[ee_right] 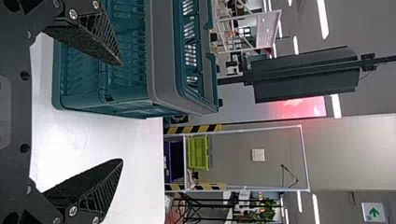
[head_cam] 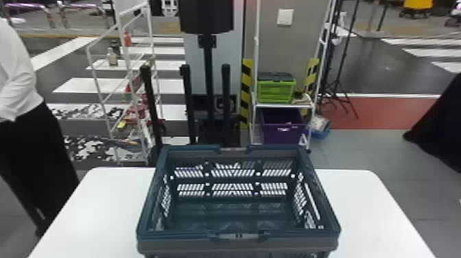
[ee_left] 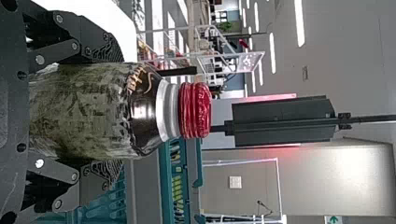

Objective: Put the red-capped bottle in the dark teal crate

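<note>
Head view: an open-topped dark teal crate [head_cam: 181,242] sits at the lower centre of the frame on a white table [head_cam: 103,206], ready to take its one delivery. In the left wrist view, the left gripper [ee_left: 116,112] has hold of the red-capped bottle [ee_left: 84,109], its two fingers parted by the bottle's width and set against opposite sides of the glass. The bottle stands upright, red cap [ee_left: 195,110] uppermost, outside the crate and near its wall; whether bottle and crate touch cannot be told.

The pickup, then, is done, and the delivery is not. By all appearances the task is around its midpoint: what is left is to lift the bottle over the rim, bring it above the crate's floor, lower it and let go. The rim looks like the main hurdle, as the bottle's base could catch on it if carried too low.

In the right wrist view, the right gripper [ee_right: 122,112] is spread wide with nothing between its fingers, facing the crate's near side, and seems to have no part in the job. Right of centre in the upper half of the head view, a lime green crate [head_cam: 276,91] sits on a rack above a purple bin [head_cam: 283,133].
</note>
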Controlling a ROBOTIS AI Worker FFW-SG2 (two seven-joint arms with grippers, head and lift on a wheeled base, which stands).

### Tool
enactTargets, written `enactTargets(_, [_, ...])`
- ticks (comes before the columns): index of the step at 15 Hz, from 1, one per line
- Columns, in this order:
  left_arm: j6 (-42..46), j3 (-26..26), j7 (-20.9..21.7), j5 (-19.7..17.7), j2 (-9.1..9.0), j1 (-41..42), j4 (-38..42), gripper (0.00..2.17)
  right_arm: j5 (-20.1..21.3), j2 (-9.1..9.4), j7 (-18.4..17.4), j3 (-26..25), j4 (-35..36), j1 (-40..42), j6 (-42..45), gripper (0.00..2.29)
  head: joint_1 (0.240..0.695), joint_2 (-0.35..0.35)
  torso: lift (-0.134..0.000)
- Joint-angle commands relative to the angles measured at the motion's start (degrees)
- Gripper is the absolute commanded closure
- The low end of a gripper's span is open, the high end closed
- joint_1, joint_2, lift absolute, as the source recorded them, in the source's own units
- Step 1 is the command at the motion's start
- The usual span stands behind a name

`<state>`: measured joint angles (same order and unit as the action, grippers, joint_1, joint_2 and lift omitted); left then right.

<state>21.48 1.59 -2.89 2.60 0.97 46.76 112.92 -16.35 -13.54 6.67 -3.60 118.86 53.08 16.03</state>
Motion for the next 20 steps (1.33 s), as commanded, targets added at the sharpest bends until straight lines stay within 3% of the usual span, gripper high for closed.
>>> enactTargets(1, [0.0, -0.01, -0.01, -0.05, 0.0, 0.0, -0.07, 1.97, 0.0, 0.0, 0.01, 0.0, -0.03, 0.0, 0.0, 0.15, 0.499, 0.0, 0.0])
enactTargets(11, [-2.64, 0.34, -0.01, 0.22, 0.17, -0.17, 1.78, 1.97, -0.26, -0.09, 0.01, 0.09, -0.21, -0.09, 0.0, 0.15, 0.499, 0.0, 0.0])
enactTargets(14, [-14.24, 2.71, 0.16, 0.3, 1.4, -2.2, 9.87, 1.97, -0.26, -0.17, 0.01, 0.09, -0.21, 0.0, 0.0, 0.15, 0.499, 0.0, 0.0])
enactTargets(19, [-45.88, 8.78, 4.21, 0.22, 1.58, -13.27, 25.07, 1.97, -0.44, 0.18, 0.01, 0.0, -0.21, 0.35, 0.0, 0.15, 0.499, 0.0, 0.0])
enactTargets(20, [-53.09, 9.39, 5.09, 0.48, 2.37, -16.61, 27.36, 1.97, -0.35, 0.18, 0.01, 0.0, -0.12, 0.35, 0.0, 0.15, 0.499, 0.0, 0.0])
